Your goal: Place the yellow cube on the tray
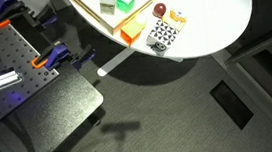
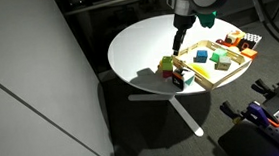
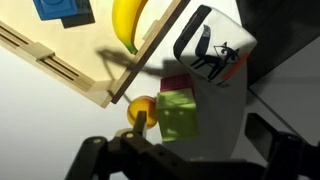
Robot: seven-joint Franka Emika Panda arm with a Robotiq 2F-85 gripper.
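Yellow cube [image 3: 140, 108] sits just outside the tray [image 3: 150, 50]; gripper [image 3: 185, 150] hovers above, spread and empty. Approach step; next, descend and pinch it.

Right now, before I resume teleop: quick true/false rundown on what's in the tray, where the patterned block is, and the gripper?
1. The yellow banana lies inside the flat wooden tray with the orange-yellow rim. True.
2. The black-and-white patterned block sits inside the tray. False: it stands on the round white table, just outside the rim.
3. The flat blue block is inside the tray. True.
4. The gripper is clamped on a block. False: in the wrist view its jaws look open with nothing between them. It hangs above the table near the tray's corner.
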